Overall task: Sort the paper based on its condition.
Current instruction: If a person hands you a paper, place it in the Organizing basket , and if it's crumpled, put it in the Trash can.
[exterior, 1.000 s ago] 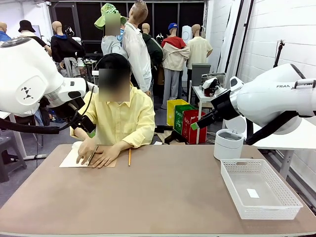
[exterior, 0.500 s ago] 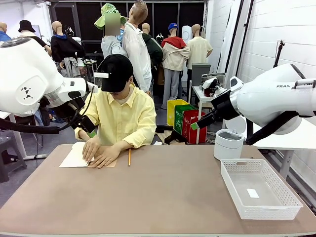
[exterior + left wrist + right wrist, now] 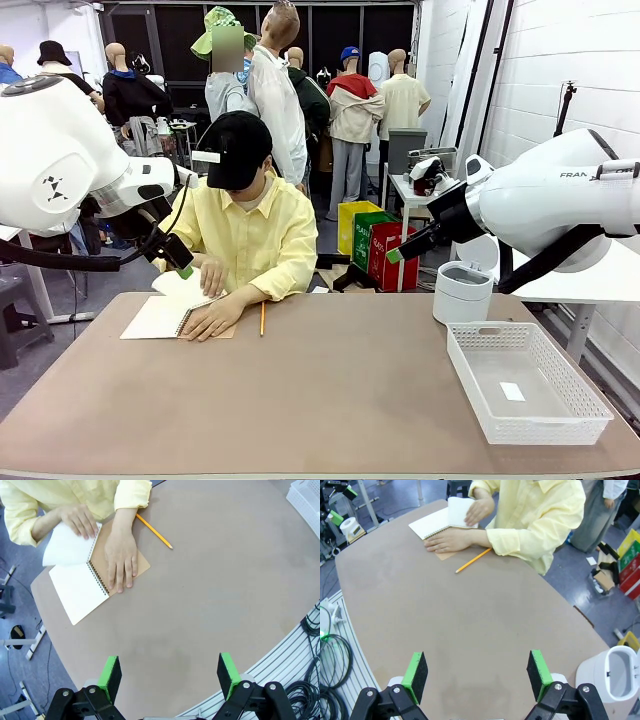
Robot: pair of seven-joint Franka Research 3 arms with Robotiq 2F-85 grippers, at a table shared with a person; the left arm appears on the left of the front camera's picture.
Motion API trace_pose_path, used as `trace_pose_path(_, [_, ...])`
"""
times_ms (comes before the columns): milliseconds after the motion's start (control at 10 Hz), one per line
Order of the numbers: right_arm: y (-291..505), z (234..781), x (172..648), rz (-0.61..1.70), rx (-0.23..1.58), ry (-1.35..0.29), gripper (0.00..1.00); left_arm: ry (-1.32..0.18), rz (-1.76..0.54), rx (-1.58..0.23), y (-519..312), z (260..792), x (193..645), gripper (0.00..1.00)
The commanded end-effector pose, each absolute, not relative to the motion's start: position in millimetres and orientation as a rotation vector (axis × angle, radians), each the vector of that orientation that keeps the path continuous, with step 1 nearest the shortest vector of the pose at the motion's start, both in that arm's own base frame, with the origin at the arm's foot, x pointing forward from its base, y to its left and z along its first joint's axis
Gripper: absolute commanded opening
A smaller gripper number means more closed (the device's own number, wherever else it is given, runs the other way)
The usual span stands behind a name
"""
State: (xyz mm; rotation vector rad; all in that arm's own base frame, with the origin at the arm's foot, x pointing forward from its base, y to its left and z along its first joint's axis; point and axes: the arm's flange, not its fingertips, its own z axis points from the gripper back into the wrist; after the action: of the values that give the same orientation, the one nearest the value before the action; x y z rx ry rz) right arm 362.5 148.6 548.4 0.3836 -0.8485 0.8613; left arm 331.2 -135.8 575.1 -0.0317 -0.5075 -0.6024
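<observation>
Robotics lab: white robot arms (image 3: 60,150) flank table (image 3: 330,400), cables (image 3: 300,690) alongside

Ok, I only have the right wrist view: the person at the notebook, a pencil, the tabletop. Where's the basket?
Observer: The white mesh basket sits at the near right corner of the table, seen from the front view.
Operator: Anything in it?
Observer: Just a small white patch on its floor; I can't tell what it is.
Operator: And the left gripper?
Observer: The left gripper is open, with nothing in its grip, above the tabletop.
</observation>
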Motion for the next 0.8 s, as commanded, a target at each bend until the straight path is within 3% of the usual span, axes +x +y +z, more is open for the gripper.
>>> trace_pose_path(0, [149.0, 547.9, 362.3, 0.863, 0.387, -0.845, 1.00, -0.517, -0.602, -0.033, -135.0, 574.1, 331.3, 1.00])
trace_pose_path(700, [149.0, 547.9, 362.3, 0.863, 0.387, -0.845, 1.00, -0.517, -0.602, -0.033, -135.0, 574.1, 331.3, 1.00])
